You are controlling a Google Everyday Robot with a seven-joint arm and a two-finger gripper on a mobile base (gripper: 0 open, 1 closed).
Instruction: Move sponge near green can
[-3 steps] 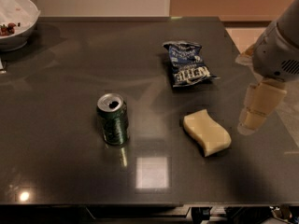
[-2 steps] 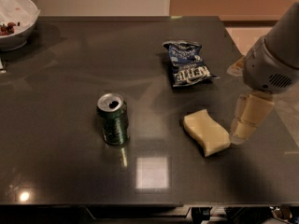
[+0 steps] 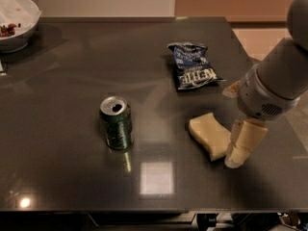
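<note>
Judging task barely begun: sponge [image 3: 210, 134] lies on table [image 3: 57, 167], well apart from green can [image 3: 116, 123]. Claw [image 3: 239, 150] low at sponge's right end, beside or touching; grip open, empty. Grasp and carry toward can left.

A: Where is the gripper [image 3: 235, 159]?
B: Low over the dark table [image 3: 67, 76], just beside the pale yellow sponge's [image 3: 208, 134] right end.
A: And the green can [image 3: 116, 123]?
B: Upright, well left of the sponge; a blue chip bag [image 3: 193, 66] lies beyond.
</note>
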